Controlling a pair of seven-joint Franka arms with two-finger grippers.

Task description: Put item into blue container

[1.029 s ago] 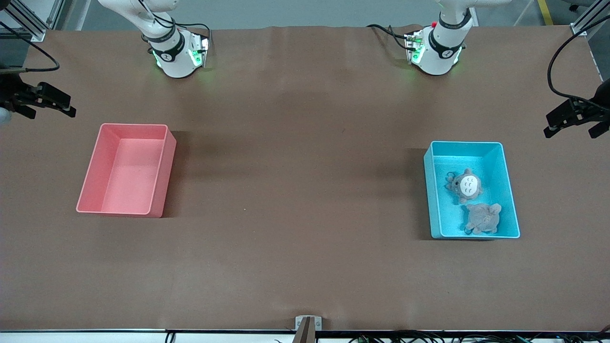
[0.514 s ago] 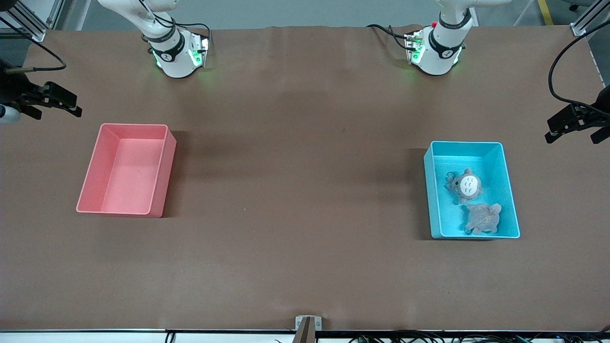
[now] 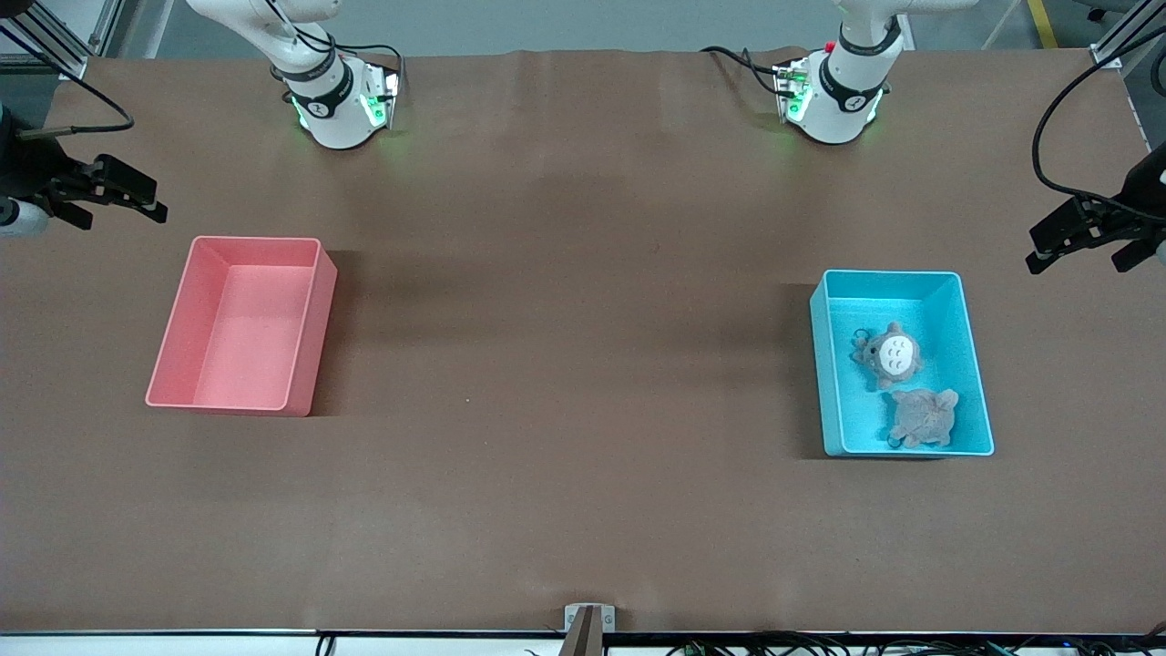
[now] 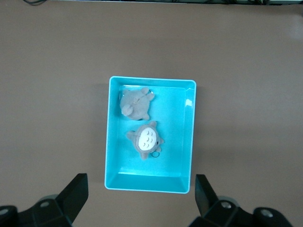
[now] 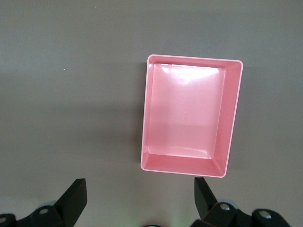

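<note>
Moved: both grippers, slightly inward from frame edges.
Left gripper (image 3: 1089, 246): released, right edge.
Right gripper (image 3: 114, 196): released, left edge.
Blue container (image 3: 975, 364): two plush toys (image 3: 893, 353) inside.

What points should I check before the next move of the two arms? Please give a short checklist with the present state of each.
1. Blue container upright on the table: ok.
2. Two plush toys, and, inside the blue container: ok.
3. Left gripper open, holding nothing, up in the air at the left arm's end of the table: ok.
4. Right gripper open, holding nothing: ok.
5. Pink bin holds nothing: ok.
6. More items left to move: none visible.
</note>
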